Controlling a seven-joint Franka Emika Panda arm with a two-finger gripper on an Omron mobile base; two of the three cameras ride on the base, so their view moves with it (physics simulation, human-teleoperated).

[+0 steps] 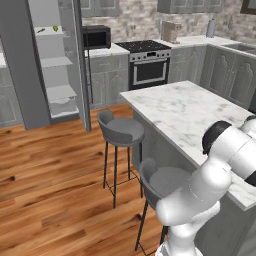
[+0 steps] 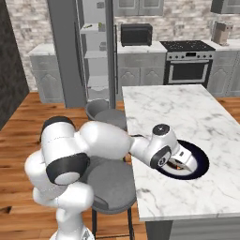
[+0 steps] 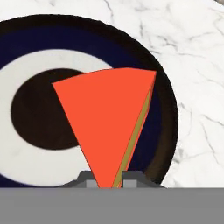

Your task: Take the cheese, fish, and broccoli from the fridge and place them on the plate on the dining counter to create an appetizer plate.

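Jaws (image 3: pixel 110 180) pinched tight on the thin tip of the orange-red cheese wedge (image 3: pixel 107 124), so the fat end sticks out ahead of the jaws. Held right over the round dark navy plate with the white ring (image 3: pixel 26 162), ready to be let go, and cannot tell if touching it yet. Plate lying on the white grey-veined marble surface of the long island (image 2: pixel 187 112), close to the near edge (image 2: pixel 199 161), likely so the arm can reach it from the stool side. Far beyond the jaws, tall dark-grey fridge (image 1: pixel 20 75) with door swung open, because two more foods wait inside. On a high shelf there, a slender greenish fish (image 1: pixel 41 30) and a small rounded yellow-green broccoli clump (image 1: pixel 55 28), side by side, not yet picked. Cheese looks like the first of three.
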